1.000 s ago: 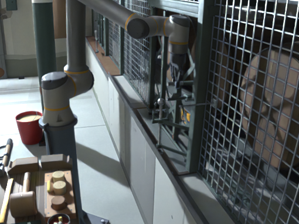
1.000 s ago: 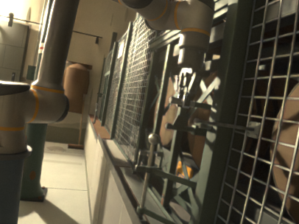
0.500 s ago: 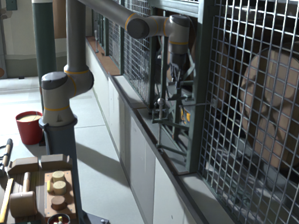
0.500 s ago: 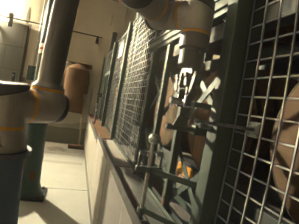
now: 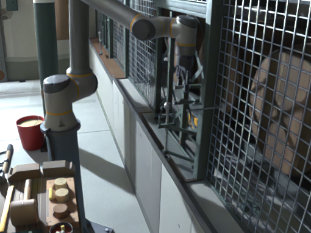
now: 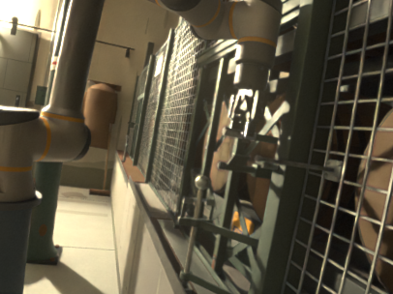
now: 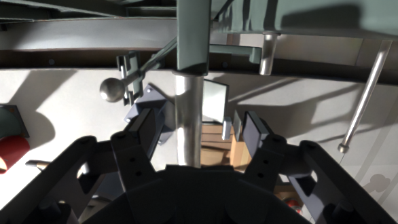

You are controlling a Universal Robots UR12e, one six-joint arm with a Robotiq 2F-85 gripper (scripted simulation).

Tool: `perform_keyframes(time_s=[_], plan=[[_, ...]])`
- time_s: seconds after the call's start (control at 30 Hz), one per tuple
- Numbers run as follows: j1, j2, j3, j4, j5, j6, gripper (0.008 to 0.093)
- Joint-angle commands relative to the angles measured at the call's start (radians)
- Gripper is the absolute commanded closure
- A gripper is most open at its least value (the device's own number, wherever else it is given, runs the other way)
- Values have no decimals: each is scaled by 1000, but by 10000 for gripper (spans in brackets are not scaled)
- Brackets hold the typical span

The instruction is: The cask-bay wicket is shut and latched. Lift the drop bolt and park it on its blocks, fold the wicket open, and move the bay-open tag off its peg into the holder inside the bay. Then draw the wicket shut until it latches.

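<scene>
In the mesh wall above the sill, the wicket (image 5: 180,122) is a green bar frame set in the bay opening. The drop bolt (image 5: 166,122) is a steel rod with a ball knob (image 6: 202,182) at its top, standing upright on the frame's outer side. An orange tag (image 5: 193,120) shows low inside the bay, behind the frame. In the wrist camera a steel handle bar (image 7: 188,118) runs between my fingers, with the bolt's knob (image 7: 110,90) off to the left. My gripper (image 5: 184,80) hangs over the frame's upper bars, open and holding nothing.
A red bucket (image 5: 30,131) stands on the floor by the arm's pedestal. A tray with mallets and wooden plugs (image 5: 36,199) lies in the near left corner. Casks (image 5: 282,109) fill the bay behind the mesh. The sill (image 5: 146,119) runs along the wall.
</scene>
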Motion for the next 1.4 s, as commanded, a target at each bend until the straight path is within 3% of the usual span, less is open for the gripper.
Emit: perform_keyframes(time_s=[0.0,0.1,0.8,1.37], plan=[[0,0,-1,0,0,0,184],[0,0,-1,0,0,0,134],[0,-5,-8,11,0,0,134],[0,-28,-60,85,0,0,134]])
